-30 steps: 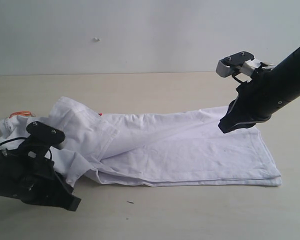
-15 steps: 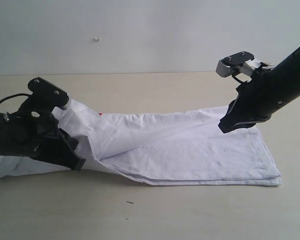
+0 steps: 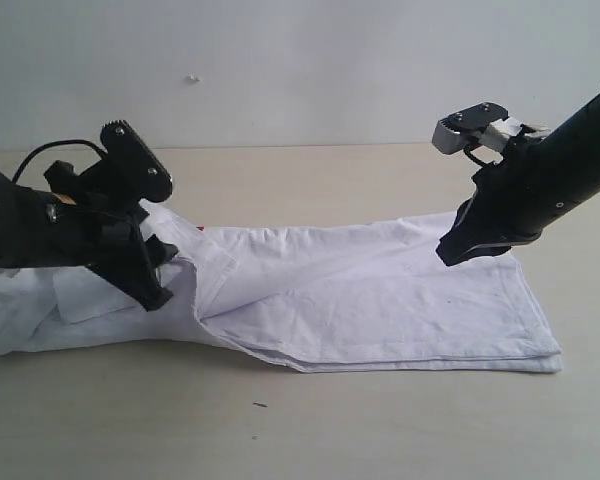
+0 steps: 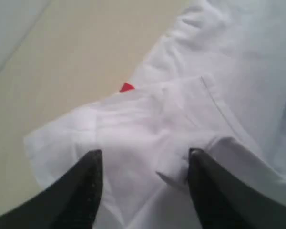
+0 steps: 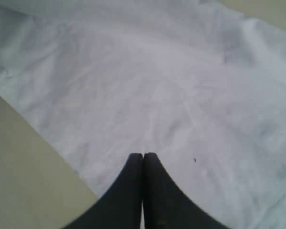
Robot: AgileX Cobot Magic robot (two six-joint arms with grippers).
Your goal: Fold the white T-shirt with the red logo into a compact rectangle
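The white T-shirt [image 3: 380, 300] lies lengthwise on the table, flat and layered on the right, bunched and folded over on the left. Only a sliver of the red logo [image 3: 201, 228] peeks out at its far edge, and it shows as a red spot [image 4: 127, 87] in the left wrist view. My left gripper [image 3: 163, 275] hangs just over the folded left part with its jaws apart [image 4: 144, 157]; a loose flap of cloth [image 4: 133, 129] lies below them. My right gripper [image 3: 450, 255] hovers above the shirt's right half, shut on nothing [image 5: 143, 156], with white fabric [image 5: 157, 86] beneath.
The tan table [image 3: 380, 420] runs back to a pale wall. A small dark speck [image 3: 260, 405] lies on the table in front of the shirt.
My left arm swung up from the front left toward the back and right, dragging the shirt's left end over itself, and its jaws have opened and let the cloth go. The right arm stayed still.
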